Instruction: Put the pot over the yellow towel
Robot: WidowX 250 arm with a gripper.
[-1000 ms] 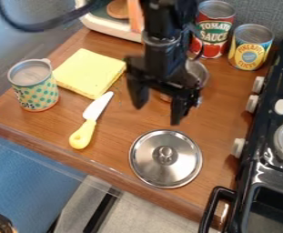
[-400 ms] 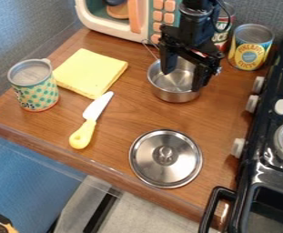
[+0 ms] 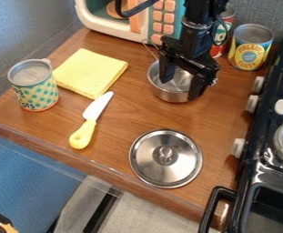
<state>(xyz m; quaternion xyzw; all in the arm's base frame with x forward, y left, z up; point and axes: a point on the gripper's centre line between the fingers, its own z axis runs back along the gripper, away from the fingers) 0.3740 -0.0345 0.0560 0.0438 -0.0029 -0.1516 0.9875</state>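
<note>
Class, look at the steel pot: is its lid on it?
No, the lid lies on the wooden counter, apart from the pot.

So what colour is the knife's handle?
The knife's handle is yellow, clearest in the camera view.

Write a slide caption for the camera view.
Open black gripper at the metal pot, which stands apart from the folded yellow towel; lid and knife lie nearer the camera.
</note>
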